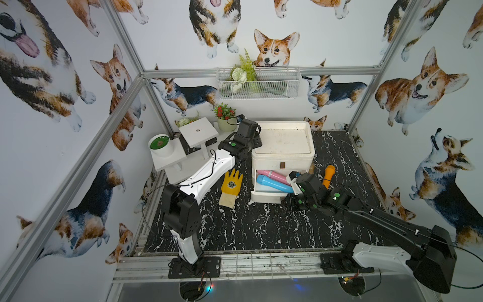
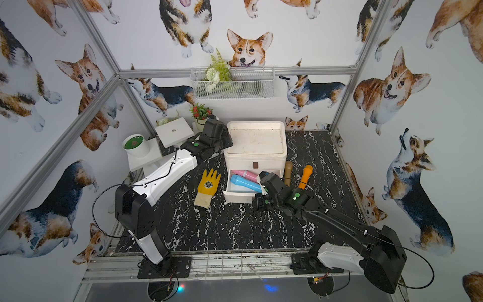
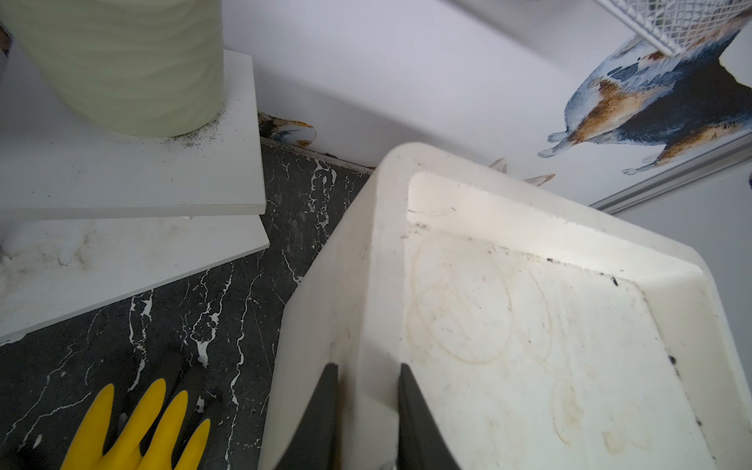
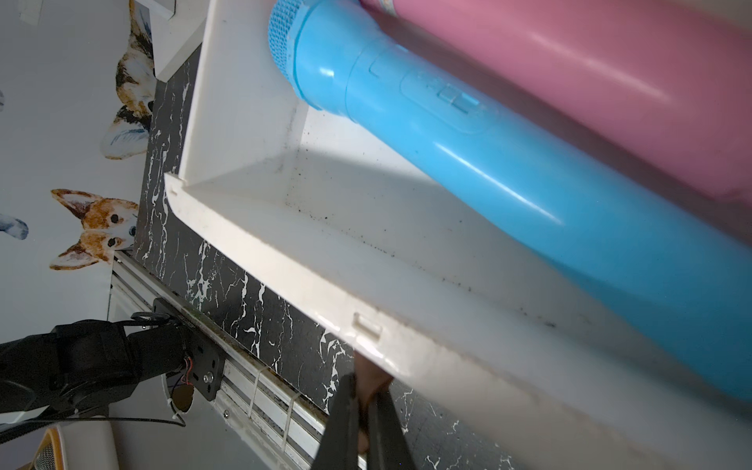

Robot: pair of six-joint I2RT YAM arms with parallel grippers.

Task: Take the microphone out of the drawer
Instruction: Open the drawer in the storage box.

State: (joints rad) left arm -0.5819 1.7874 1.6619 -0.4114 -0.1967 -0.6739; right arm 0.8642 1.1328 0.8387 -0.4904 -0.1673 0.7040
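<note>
**Right pincer** (image 4: 363, 386): clenched on the brown handle (image 4: 376, 372) at the front of the lower drawer (image 4: 285, 244). Its fingers stand nearly together with the tab between them.

**Drawer:** stands open, drawn forward out of the white cabinet (image 1: 283, 157).

**Blue microphone** (image 4: 488, 142): lies flat inside the drawer, just across the front wall from the right pincer and not touched by it. In both top views it lies slantwise across the drawer (image 1: 271, 183) (image 2: 245, 183). A pink cylinder (image 4: 569, 61) lies against it on the side away from the pincer.

**Left pincer** (image 3: 368, 368): clenched on the raised rim of the cabinet's top, with one finger outside the wall and one inside the recessed top.

**Yellow glove** (image 3: 134, 427): lies on the bench (image 3: 183, 325) on the outer-finger side of the left pincer, apart from the cabinet.

**Orange object** (image 1: 328, 174): lies on the bench beyond the right wrist, outside the drawer.
</note>
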